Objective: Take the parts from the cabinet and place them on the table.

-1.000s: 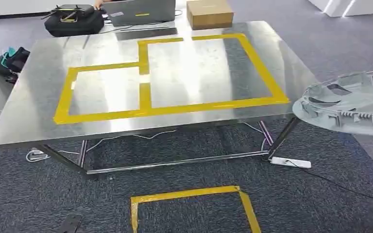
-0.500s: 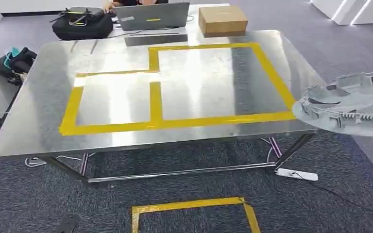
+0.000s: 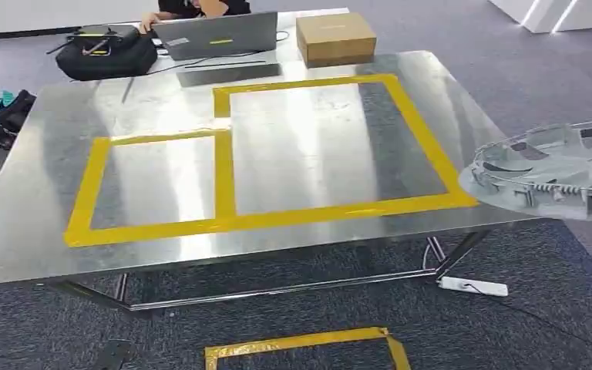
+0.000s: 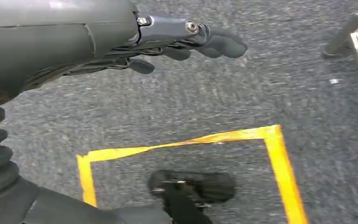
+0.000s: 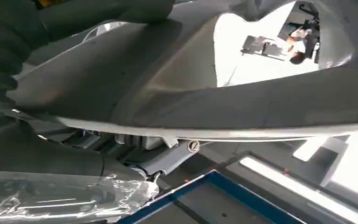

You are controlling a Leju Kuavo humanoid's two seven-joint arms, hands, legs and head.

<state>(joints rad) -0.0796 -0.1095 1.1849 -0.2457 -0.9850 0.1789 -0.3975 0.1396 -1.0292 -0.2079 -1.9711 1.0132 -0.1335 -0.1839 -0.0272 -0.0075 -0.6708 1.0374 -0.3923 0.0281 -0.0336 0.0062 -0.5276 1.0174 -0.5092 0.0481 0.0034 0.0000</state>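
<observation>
A grey round plastic part (image 3: 555,169) with ribs and clips hangs level at the right edge of the head view, beside the metal table's (image 3: 38,231) right end and slightly above its top. My right hand (image 5: 135,154) grips this part (image 5: 191,93), thumb over its rim and fingers underneath. Two yellow tape outlines (image 3: 223,223) mark the tabletop, and both are bare. My left hand (image 4: 168,42) hangs over the grey carpet, fingers stretched out and holding nothing.
A cardboard box (image 3: 335,38), a laptop (image 3: 216,35) and a black bag (image 3: 106,52) sit at the table's far edge, with a person (image 3: 193,8) behind the laptop. A yellow tape square (image 3: 308,343) marks the floor before the table. A power strip (image 3: 474,287) lies under its right end.
The whole view has shifted: the camera moved, and the table now sits lower and larger in the picture. The part stays held at the right edge.
</observation>
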